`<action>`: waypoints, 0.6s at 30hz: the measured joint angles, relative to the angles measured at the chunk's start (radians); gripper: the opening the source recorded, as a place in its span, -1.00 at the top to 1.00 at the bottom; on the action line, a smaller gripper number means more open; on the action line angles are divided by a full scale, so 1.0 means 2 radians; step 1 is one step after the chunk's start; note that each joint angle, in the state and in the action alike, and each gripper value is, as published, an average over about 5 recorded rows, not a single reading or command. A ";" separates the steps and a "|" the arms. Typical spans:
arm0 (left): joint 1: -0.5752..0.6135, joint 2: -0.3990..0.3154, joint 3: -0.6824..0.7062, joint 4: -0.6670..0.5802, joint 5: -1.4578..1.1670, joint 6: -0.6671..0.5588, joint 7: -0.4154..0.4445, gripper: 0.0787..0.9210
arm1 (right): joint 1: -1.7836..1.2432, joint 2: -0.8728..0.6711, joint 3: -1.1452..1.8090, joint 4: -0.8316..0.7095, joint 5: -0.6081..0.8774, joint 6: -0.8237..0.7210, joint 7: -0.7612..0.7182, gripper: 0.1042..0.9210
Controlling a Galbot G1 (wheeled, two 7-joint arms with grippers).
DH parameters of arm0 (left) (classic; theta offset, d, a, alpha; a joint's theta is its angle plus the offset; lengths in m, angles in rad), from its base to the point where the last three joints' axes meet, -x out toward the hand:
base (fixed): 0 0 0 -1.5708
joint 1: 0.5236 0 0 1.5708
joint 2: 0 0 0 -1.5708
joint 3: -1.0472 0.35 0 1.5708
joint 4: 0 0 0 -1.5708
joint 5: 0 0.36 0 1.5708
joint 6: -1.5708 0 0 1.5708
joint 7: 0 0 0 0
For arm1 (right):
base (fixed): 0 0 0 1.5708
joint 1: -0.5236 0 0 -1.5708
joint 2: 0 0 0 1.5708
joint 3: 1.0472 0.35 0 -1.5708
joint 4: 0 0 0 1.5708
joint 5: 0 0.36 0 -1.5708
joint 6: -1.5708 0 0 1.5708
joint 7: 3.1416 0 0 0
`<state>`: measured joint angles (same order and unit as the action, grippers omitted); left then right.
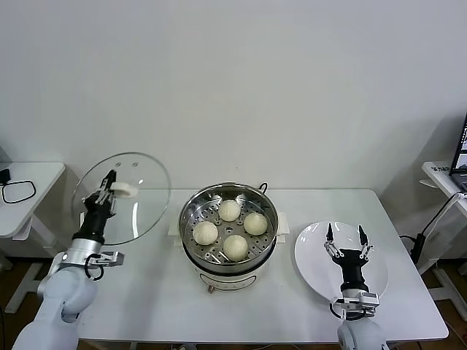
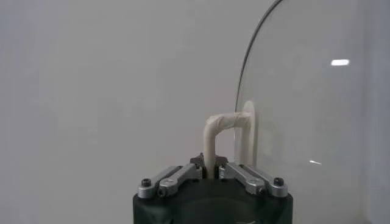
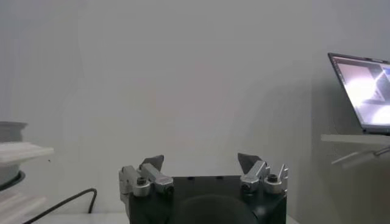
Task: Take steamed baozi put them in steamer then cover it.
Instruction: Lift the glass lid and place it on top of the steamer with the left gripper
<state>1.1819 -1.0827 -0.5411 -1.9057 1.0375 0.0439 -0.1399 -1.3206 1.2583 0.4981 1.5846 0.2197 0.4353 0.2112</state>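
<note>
Overhead, four baozi (image 1: 230, 227) fill the steamer (image 1: 191, 244); left fingers (image 2: 234, 172) pinch the cover (image 1: 146, 197), right fingers (image 1: 330, 235) spread wide.

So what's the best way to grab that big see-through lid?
By the cream handle at the middle of the cover. The glass is wide, thin and slippery, but the handle loops out from the face, so fingers can pinch it from that side. The left gripper is shut on it that way, holding the cover tilted up beside the steamer.
</note>
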 measured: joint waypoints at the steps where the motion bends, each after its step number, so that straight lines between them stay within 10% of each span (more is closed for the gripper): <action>1: -0.001 -0.001 0.009 -0.015 -0.001 0.009 0.008 0.73 | 0.000 0.000 0.000 0.000 -0.001 -0.001 0.000 -0.76; 18: -0.045 -0.087 0.218 -0.096 0.116 0.146 0.162 0.73 | 0.008 0.012 -0.005 -0.016 -0.014 -0.014 0.001 -0.76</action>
<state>1.0925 -1.2561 -0.1044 -2.0970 1.2698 0.3368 0.1848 -1.3052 1.2824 0.4881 1.5535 0.1923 0.4078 0.2129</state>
